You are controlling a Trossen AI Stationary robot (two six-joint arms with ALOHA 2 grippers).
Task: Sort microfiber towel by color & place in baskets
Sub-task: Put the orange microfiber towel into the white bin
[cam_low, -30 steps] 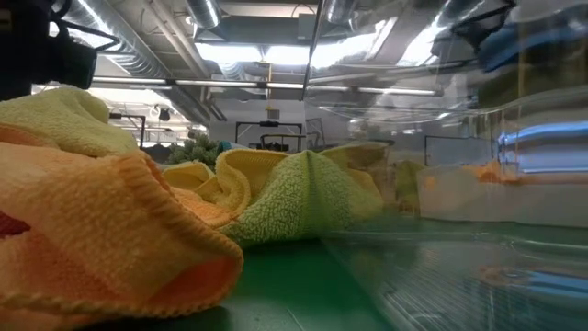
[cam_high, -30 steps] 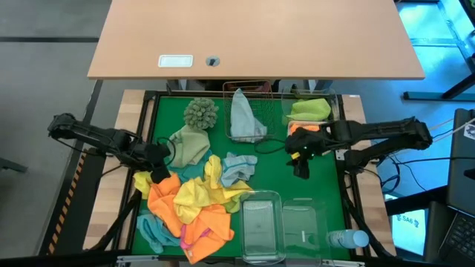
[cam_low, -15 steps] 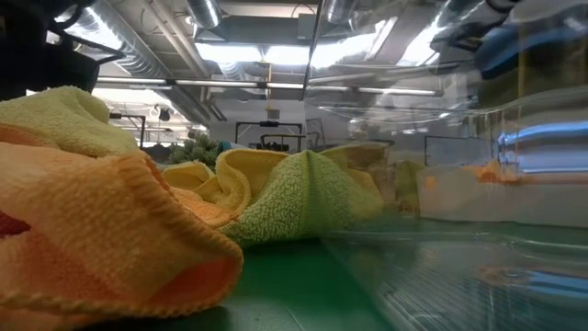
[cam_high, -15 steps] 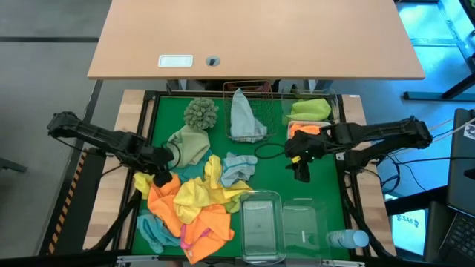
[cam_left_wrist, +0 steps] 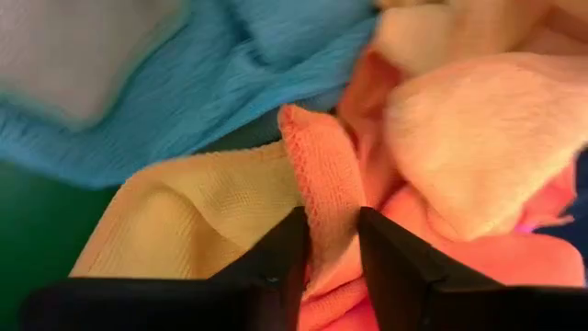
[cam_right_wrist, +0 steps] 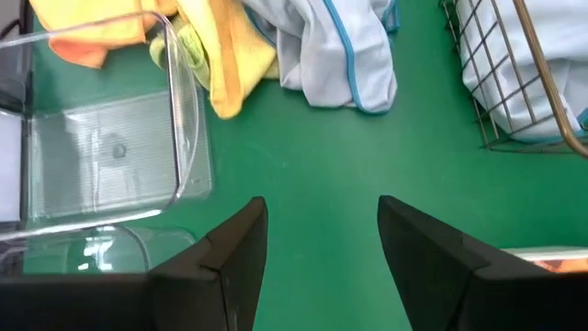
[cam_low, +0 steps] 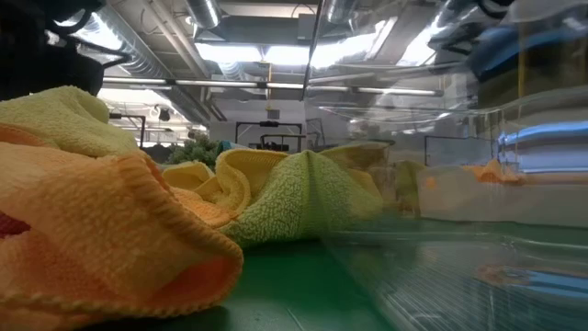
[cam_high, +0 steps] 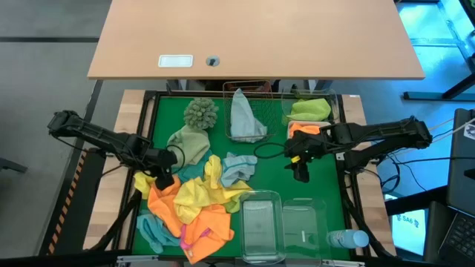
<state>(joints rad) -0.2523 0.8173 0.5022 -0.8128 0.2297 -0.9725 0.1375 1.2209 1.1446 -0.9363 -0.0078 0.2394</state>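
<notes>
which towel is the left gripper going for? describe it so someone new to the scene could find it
On the green mat, find the heap of towels at its front left. The left gripper sits at the heap's upper left edge, its fingers either side of a raised fold of orange towel. A yellow towel lies right beside it and a teal towel beyond.
</notes>
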